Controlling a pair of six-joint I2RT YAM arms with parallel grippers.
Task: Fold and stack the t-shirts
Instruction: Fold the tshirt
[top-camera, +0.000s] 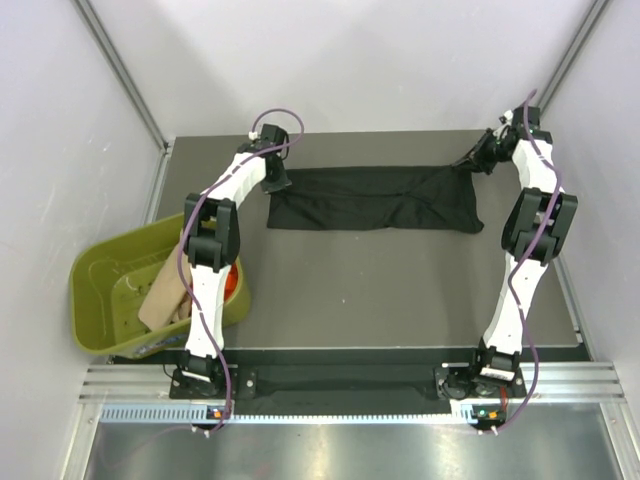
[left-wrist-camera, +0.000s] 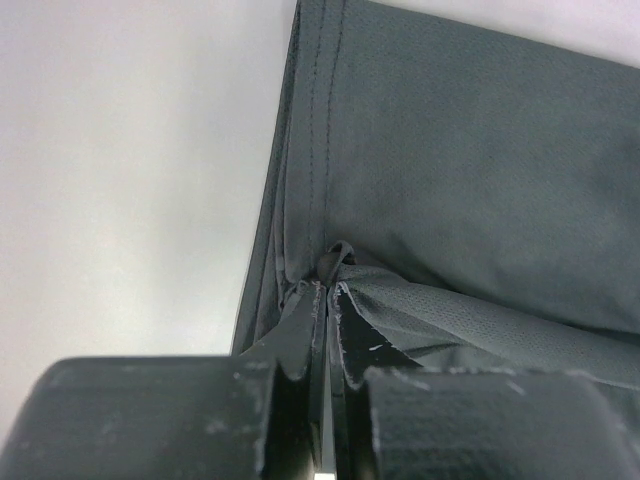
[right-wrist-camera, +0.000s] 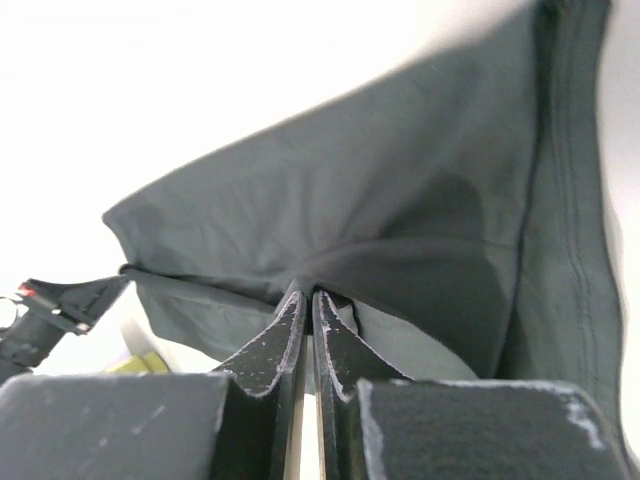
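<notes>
The black t-shirt (top-camera: 375, 198) lies as a long band across the far part of the table, stretched between both grippers. My left gripper (top-camera: 277, 180) is shut on its left end; in the left wrist view the jaws (left-wrist-camera: 330, 285) pinch a bunched fold of the black cloth (left-wrist-camera: 470, 170) beside a stitched hem. My right gripper (top-camera: 470, 160) is shut on the right end, where the cloth rises off the table; in the right wrist view its jaws (right-wrist-camera: 308, 298) grip the black fabric (right-wrist-camera: 330, 200). A beige t-shirt (top-camera: 163, 295) and an orange-red one (top-camera: 232, 280) lie in the tub.
An olive-green plastic tub (top-camera: 85, 300) stands on the table's front left corner beside the left arm. The dark grey table (top-camera: 380, 290) stretches between the arms' bases and the black shirt. White walls enclose the far side and both flanks.
</notes>
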